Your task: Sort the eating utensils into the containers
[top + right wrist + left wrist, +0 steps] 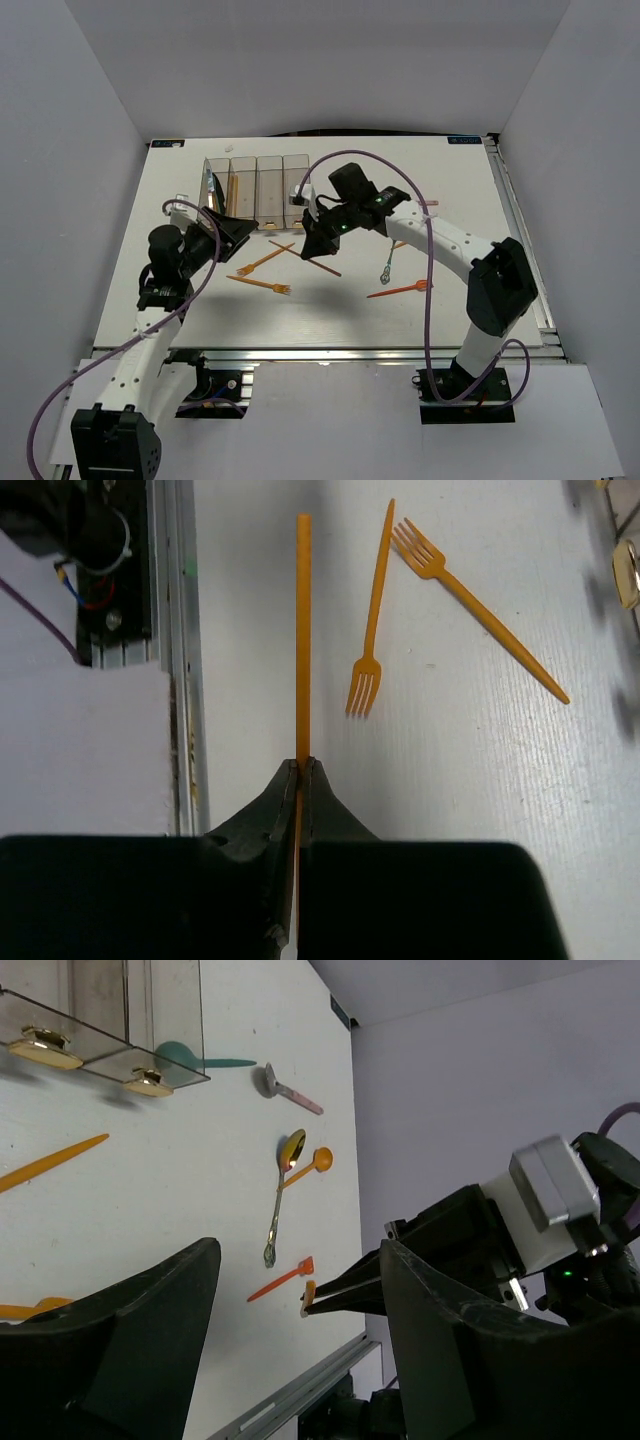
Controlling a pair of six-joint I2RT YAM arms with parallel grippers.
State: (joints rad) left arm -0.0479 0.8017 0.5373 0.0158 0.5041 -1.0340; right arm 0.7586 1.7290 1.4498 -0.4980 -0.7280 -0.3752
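Right gripper (pixel 302 768): fingers pressed together on the shaft of an orange utensil (pixel 303 630). It has no head: both ends are plain, so it is a chopstick. In the right wrist view the shaft runs straight up the frame centre, over the white table (pixel 480 810).

Left gripper (pixel 238 238): jaws spread wide, nothing between them. In the top view it sits left of centre, just below the containers (pixel 258 190), which stand upper centre-left.

Loose on the table:
- First orange fork (pixel 372 620) and second orange fork (pixel 480 605), upper right of the right wrist view, near each other.
- Metallic spoon (pixel 278 1205) and orange spoon (pixel 312 1163), touching, centre of the left wrist view.
- Teal spoon (pixel 195 1060), upper left there, at the containers' corner, bowl seen through the clear wall.
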